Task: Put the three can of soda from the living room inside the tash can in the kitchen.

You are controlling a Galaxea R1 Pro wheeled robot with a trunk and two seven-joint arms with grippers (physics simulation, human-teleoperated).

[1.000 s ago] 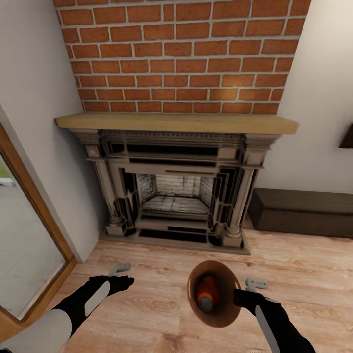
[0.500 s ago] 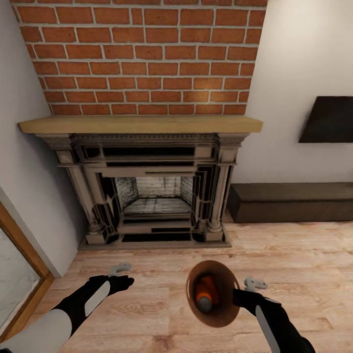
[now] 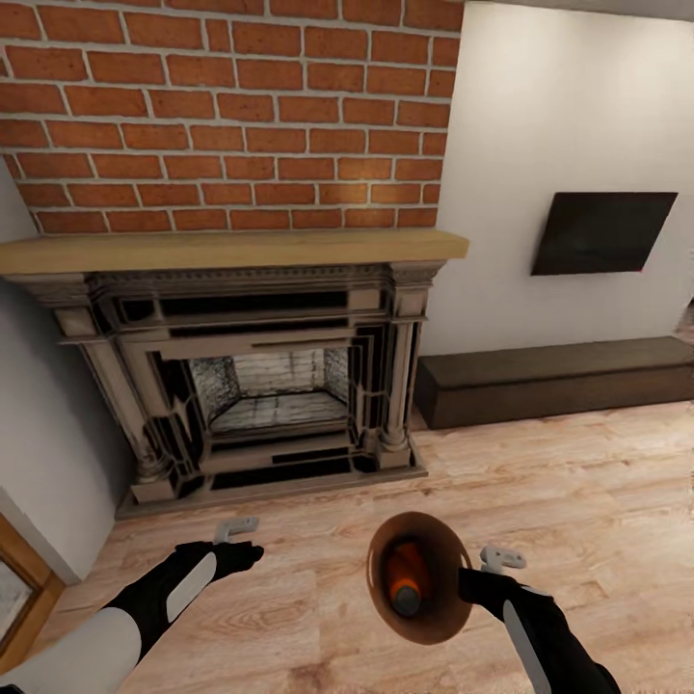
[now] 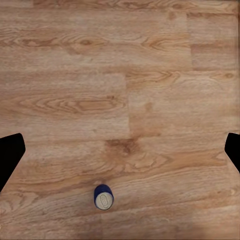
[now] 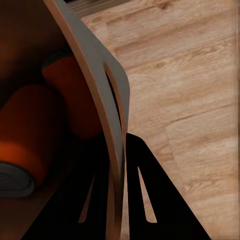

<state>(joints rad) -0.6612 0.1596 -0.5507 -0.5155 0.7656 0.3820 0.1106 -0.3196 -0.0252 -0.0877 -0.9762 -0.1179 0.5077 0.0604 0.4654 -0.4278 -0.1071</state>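
- At our right gripper (image 3: 472, 581) we hold the bin (image 3: 420, 576) by its rim, the fingers clamped on the wall beside the handle slot, as the right wrist view shows (image 5: 116, 165).
- Inside the bin lie orange cans (image 3: 407, 573); the right wrist view shows two orange bodies (image 5: 30, 145), one with its grey top towards us, though the dark interior makes the count a little uncertain.
- Our left gripper (image 3: 237, 542) hangs over bare floor (image 3: 578, 482) with its jaws apart and nothing between them.
- Below it, in the left wrist view, the blue can (image 4: 103, 197) lies on the planks, well apart from the fingers.
- Over the last second the whole head view has swung: the fireplace (image 3: 241, 376) has slid leftwards, the glass door has nearly left the picture, and the TV (image 3: 602, 231) and the low bench (image 3: 559, 378) have come in. Arms and bin keep their places, so it is we who are turning, not the things.
- We judge the blue can is the one left to fetch before the bin goes to the kitchen.
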